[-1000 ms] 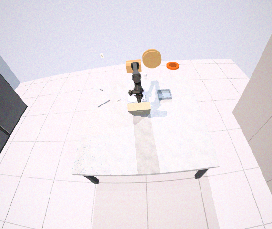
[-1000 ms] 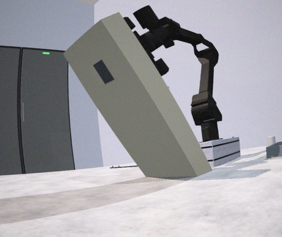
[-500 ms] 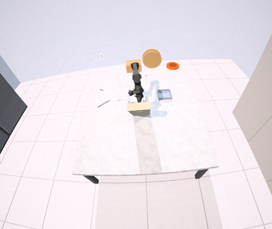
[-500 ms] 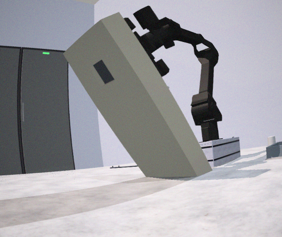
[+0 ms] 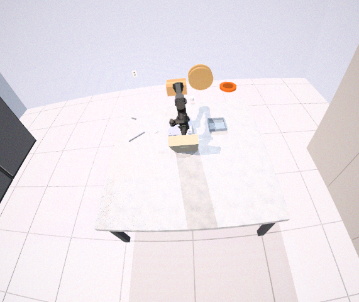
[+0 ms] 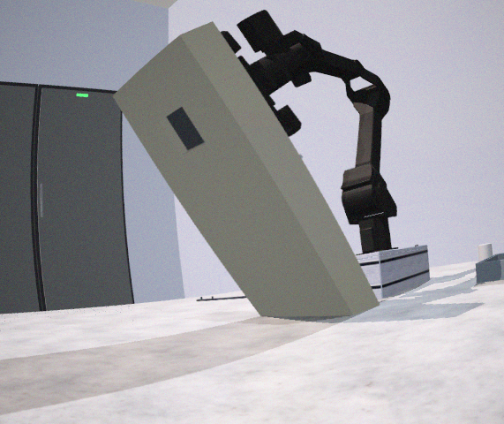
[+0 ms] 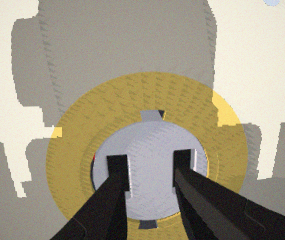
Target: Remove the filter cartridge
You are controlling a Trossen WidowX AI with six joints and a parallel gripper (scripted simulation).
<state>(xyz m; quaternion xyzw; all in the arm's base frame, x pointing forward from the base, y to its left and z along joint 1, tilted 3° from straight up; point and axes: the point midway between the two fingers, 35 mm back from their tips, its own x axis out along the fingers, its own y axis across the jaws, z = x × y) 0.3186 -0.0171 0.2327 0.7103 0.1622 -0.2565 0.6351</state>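
From my exterior view the slanted cream service panel (image 6: 243,182) hides its own front face, so the gripper tips and the cartridge are out of sight there; only the black arm (image 6: 365,137) shows, rising from its grey base (image 6: 395,268) and bending over the panel's upper edge. In the top view the arm covers the panel front and I cannot make out the cartridge. The wrist view settles it: the round grey filter cartridge (image 7: 150,170) sits in the panel inside a yellow ring (image 7: 69,160), and the black gripper (image 7: 150,163) stands narrowly spread, one fingertip in each slot, jaws not pinching anything. The pale blue tray (image 5: 217,124) lies on the white table (image 5: 237,182), well apart from the panel.
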